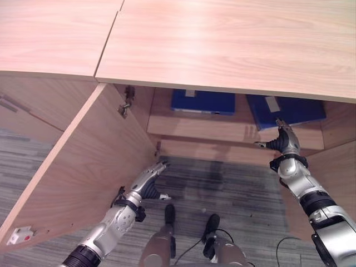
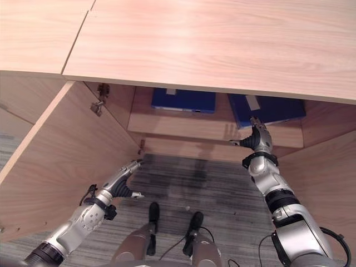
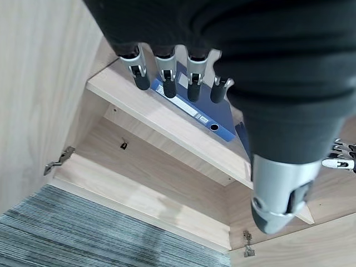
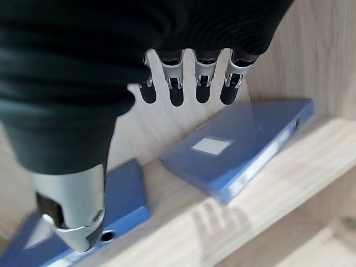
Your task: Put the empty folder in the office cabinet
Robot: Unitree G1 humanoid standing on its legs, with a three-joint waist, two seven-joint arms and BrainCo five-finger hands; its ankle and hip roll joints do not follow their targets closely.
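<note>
Two blue folders lie flat on the shelf (image 1: 222, 130) inside the open cabinet: one (image 1: 203, 102) toward your left, the other (image 1: 286, 109) on your right, its near corner stopping short of the shelf's front edge. Which of them is the empty one you cannot tell from here.

Your right hand (image 1: 282, 140) hovers just in front of the right folder with its fingers (image 4: 177, 89) straight and relaxed, holding nothing. Your left hand (image 1: 146, 181) hangs lower, beside the open left door (image 1: 83, 161), fingers (image 3: 166, 72) also released and empty.

The main risk sits with the right hand. If you pull it back carelessly, a fingertip could catch that near corner and drag the folder off the shelf onto the carpet. Withdraw straight toward yourself.

The underside of the counter (image 1: 233, 44) is close above the right hand, so lifting the arm too early could knock it against the edge.

On the left, swinging the arm outward could bump the door and strain its hinge (image 1: 125, 105). Should you close the doors next, check no folder corner overhangs first.
</note>
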